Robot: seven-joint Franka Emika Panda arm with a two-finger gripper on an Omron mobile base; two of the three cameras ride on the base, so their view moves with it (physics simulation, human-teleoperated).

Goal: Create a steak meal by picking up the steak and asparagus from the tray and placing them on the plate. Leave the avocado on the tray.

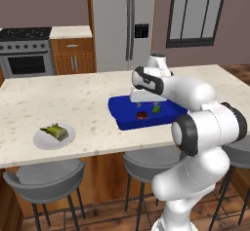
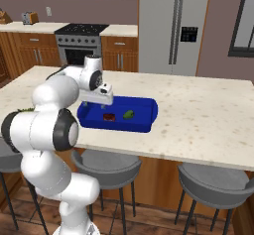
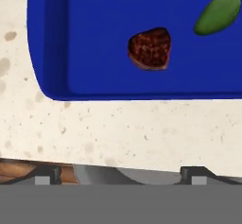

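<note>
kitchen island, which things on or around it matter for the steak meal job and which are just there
Job:
steak, in the tray
asparagus, already on the plate
avocado, stays in the tray
gripper, above the tray's near edge

Just there:
stools
stove
fridge

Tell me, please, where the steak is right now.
The steak lies on the blue tray, apart from the avocado; in the left base view it sits below the gripper.
</note>
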